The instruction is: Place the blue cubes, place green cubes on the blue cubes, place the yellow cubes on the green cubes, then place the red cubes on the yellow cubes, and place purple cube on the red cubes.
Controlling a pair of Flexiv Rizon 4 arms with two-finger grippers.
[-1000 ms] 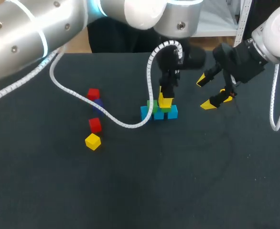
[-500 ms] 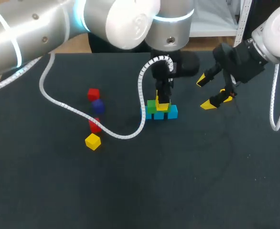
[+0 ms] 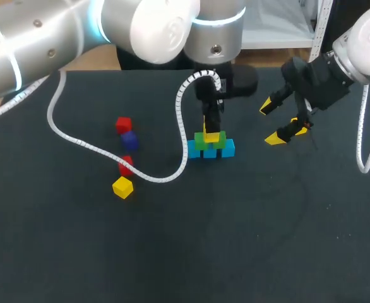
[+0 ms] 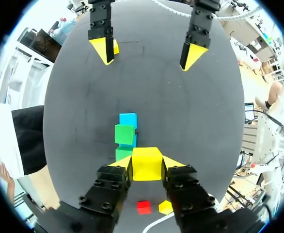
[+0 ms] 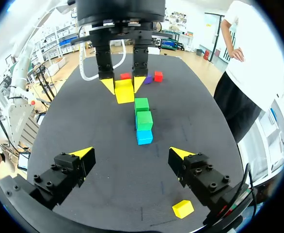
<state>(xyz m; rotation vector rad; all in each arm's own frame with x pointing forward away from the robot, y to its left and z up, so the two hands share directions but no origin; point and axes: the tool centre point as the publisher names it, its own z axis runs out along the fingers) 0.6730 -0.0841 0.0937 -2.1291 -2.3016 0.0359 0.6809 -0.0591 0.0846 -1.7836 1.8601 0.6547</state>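
Head view: left gripper (image 3: 211, 133), clamped on a small yellow cube (image 3: 214, 137), is still above the green cubes (image 3: 200, 142) (yellow layer starting).

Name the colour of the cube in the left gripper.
Yellow; small yellow cube in left gripper, clearest in left wrist view.

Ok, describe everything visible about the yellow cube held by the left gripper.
The yellow cube is a plain, evenly coloured block with matte-looking faces and no visible marks. The left gripper is shut on it, a yellow fingertip against each of two opposite sides. It is held level over the green cubes stacked on the blue cubes; it does not yet rest on them.
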